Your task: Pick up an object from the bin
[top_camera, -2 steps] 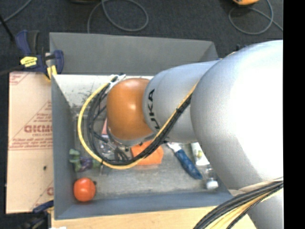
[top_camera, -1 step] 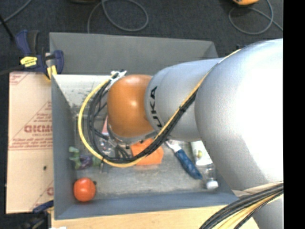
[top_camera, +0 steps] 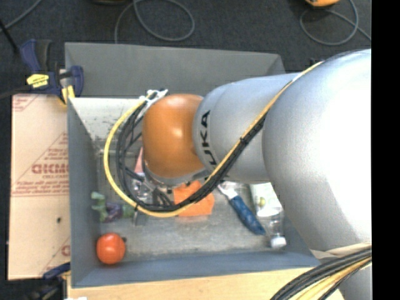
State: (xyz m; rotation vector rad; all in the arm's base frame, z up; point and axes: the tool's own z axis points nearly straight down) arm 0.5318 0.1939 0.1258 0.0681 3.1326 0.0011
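Beneath the wrist (top_camera: 170, 144) lies a bright orange block (top_camera: 199, 206).

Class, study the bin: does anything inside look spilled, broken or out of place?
Nothing stands out. The orange ball, green-and-purple toy, orange block, blue-handled tool and clear bottle lie loose on the bin floor, none visibly broken.

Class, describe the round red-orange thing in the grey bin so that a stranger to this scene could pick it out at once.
Find the grey metal bin and look to its lower-left corner, left of and below the arm's orange cover. There a smooth, round, red-orange ball-shaped thing lies by the front wall. Unlike the knobbly green-and-purple toy just above it, it is plain and bright.
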